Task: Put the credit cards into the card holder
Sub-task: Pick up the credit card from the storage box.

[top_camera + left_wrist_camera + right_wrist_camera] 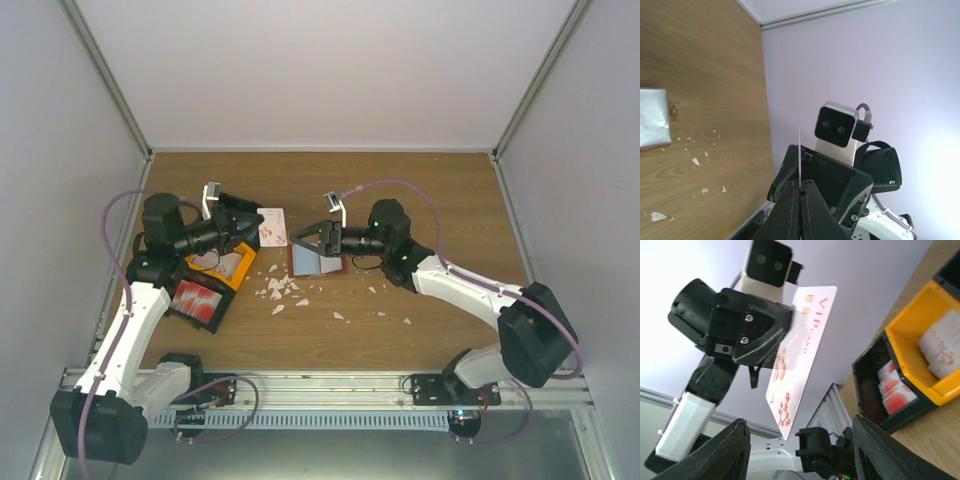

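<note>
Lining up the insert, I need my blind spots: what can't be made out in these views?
Opening of the card holder: top view, right gripper overhangs its far edge; left wrist view, left edge cuts it, glare.
Face of the held card: left wrist view, edge-on, a thin line.
Card count in tray: top view, left arm covers part; right wrist view, right edge cuts it.

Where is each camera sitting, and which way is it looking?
Top camera: high behind the arms, looking down at the table; both arms show, the left gripper holding a white card.
Left wrist camera: on the left arm, looking along its shut fingers at the right arm's wrist camera; card seen edge-on.
Right wrist camera: on the right arm, looking past its open fingers at the left gripper and card.
Shared: the wrist cameras face each other; all three show the card.
</note>
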{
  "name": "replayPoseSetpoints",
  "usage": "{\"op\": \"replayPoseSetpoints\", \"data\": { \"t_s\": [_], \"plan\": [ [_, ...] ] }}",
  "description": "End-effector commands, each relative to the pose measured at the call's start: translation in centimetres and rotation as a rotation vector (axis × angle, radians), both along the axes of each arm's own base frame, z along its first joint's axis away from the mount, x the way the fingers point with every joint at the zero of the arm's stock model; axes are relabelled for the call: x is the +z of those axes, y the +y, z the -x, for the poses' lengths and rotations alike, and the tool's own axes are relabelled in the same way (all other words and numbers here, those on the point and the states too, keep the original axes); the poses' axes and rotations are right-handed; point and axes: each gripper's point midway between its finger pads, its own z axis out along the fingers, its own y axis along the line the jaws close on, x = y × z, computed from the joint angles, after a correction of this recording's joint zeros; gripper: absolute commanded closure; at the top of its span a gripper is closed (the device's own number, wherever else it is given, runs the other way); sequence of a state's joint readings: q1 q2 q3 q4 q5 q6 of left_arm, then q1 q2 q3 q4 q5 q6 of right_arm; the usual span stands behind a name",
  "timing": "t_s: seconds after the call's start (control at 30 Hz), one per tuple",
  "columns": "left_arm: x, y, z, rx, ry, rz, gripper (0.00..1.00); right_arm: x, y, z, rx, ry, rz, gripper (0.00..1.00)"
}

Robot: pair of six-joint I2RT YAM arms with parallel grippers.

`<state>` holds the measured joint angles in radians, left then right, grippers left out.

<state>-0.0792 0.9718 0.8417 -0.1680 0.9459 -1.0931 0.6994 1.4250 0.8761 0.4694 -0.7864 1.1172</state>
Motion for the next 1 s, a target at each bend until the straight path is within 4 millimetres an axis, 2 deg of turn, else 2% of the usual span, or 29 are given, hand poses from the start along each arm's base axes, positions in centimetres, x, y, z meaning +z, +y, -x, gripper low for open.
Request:
{"op": "replayPoseSetpoints", "data": {
  "t_s": [0.0, 0.2, 0.43, 0.67, 0.8, 0.87, 0.97],
  "plan": [
    [1.9, -0.7, 0.7, -0.052, -0.035, 0.06, 1.0, 3.5, 0.5, 1.2, 0.054, -0.015, -0.102, 0.44],
    [1.8, -1.0, 1.3, -0.089, -0.027, 0.079, 1.0, 3.1, 1.1, 1.0, 0.051, 0.019, -0.078, 0.49],
    [2.3, -1.5, 2.2, -0.143, -0.037, 0.1, 1.0, 2.4, 2.0, 0.4, 0.063, 0.045, -0.052, 0.63],
    [2.6, -2.0, 2.6, -0.189, -0.07, 0.098, 1.0, 2.8, 2.4, 0.4, 0.083, 0.034, -0.076, 0.81],
    [2.3, -2.3, 2.5, -0.211, -0.087, 0.085, 0.99, 3.6, 2.3, 0.4, 0.081, 0.004, -0.102, 0.98],
    [2.1, -2.3, 2.4, -0.214, -0.092, 0.074, 0.93, 3.8, 2.2, 0.3, 0.067, -0.012, -0.103, 1.0],
    [1.1, -2.2, 1.9, -0.193, -0.088, 0.031, 0.71, 3.8, 1.9, -0.3, 0.028, -0.033, -0.084, 1.0]
  ]
}}
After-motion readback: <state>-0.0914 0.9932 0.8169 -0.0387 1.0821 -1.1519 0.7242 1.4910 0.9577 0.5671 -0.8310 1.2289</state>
